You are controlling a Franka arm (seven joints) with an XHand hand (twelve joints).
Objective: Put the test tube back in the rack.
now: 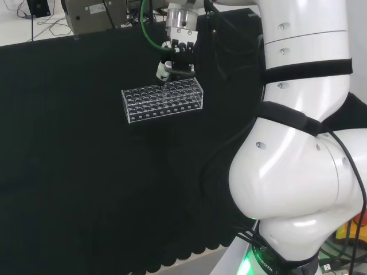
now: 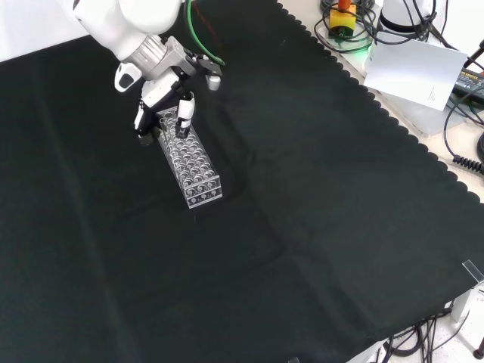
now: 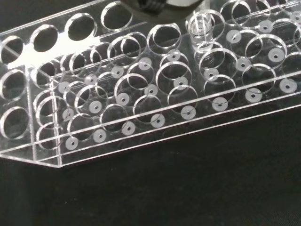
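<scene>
A clear plastic test tube rack (image 1: 163,98) lies on the black cloth, and its many holes hold nothing but one test tube that I can see. My hand (image 1: 178,57) hangs over the rack's far right end in the head view, fingers curled downward. From the front, the hand (image 2: 162,87) sits over the upper end of the rack (image 2: 195,170), fingertips (image 2: 184,121) touching its top. Close up, a clear test tube (image 3: 202,33) stands upright in a hole of the rack (image 3: 141,108), just below the dark underside of the hand (image 3: 150,4). The curled fingers stand apart near the tube's top.
The arm's big white links (image 1: 298,143) fill the head view's right side. Cables and grey equipment (image 1: 92,14) stand beyond the cloth's far edge. In the front view a white sheet (image 2: 412,72) and cables lie past the scalloped cloth edge (image 2: 393,121).
</scene>
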